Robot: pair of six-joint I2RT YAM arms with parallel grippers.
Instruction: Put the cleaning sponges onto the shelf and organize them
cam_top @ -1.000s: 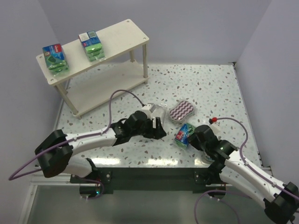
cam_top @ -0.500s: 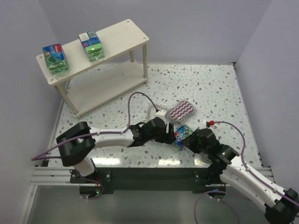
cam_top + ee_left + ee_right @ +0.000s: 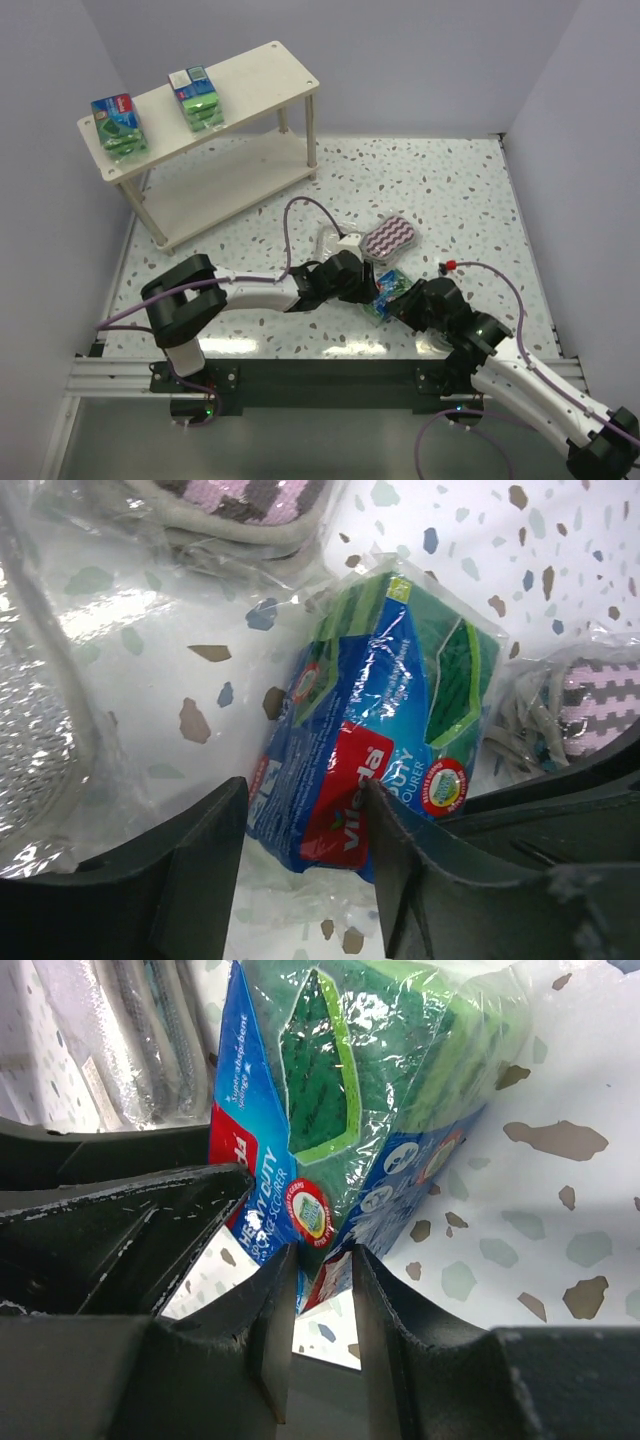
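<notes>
**Beside the striped pad: one pack, two claims**

Just nearer than that pad, well apart from the shelf, the green-and-blue pack sits tilted at the counter. The right pincer looks clamped on its wrapper edge, while the left pincer straddles it, fingers apart. If both pull, the film could tear or slip. Legible: "Vileda", "HEAVY DUTY SCOURER".

Two green-and-blue sponge packs are sitting on the cream-white shelf's top board; the third pack is lying tilted beside a purple-striped oval pad, near the silvery pack
</notes>
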